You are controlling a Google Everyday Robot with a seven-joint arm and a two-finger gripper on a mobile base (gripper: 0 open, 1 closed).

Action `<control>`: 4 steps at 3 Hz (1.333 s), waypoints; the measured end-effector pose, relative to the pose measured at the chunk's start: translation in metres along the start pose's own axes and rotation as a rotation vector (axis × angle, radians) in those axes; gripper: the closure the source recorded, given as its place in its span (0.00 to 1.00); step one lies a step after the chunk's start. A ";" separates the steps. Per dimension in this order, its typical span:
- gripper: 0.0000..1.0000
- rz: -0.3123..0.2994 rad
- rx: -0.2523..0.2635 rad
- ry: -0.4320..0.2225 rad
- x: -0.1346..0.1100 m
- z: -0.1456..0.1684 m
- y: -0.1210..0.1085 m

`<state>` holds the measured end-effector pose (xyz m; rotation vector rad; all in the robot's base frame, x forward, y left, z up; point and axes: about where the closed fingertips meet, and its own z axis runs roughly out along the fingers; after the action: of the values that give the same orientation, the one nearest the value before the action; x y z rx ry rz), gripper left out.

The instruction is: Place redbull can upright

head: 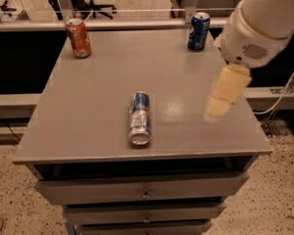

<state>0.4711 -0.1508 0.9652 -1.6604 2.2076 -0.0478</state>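
Note:
The redbull can lies on its side near the middle front of the grey table, its silver top facing the front edge. It is slim, blue and silver. My gripper hangs cream-coloured from the white arm above the table's right side. It is to the right of the can, apart from it, and holds nothing that I can see.
An orange soda can stands upright at the back left corner. A wider dark blue can stands upright at the back right, just behind the arm. Drawers sit below the tabletop. A cable hangs at the right.

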 end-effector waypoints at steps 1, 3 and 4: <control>0.00 0.072 -0.026 -0.012 -0.046 0.037 -0.010; 0.00 0.345 -0.165 0.042 -0.095 0.121 -0.007; 0.00 0.495 -0.193 0.081 -0.113 0.144 0.000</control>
<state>0.5428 -0.0174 0.8629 -1.1676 2.6933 0.2386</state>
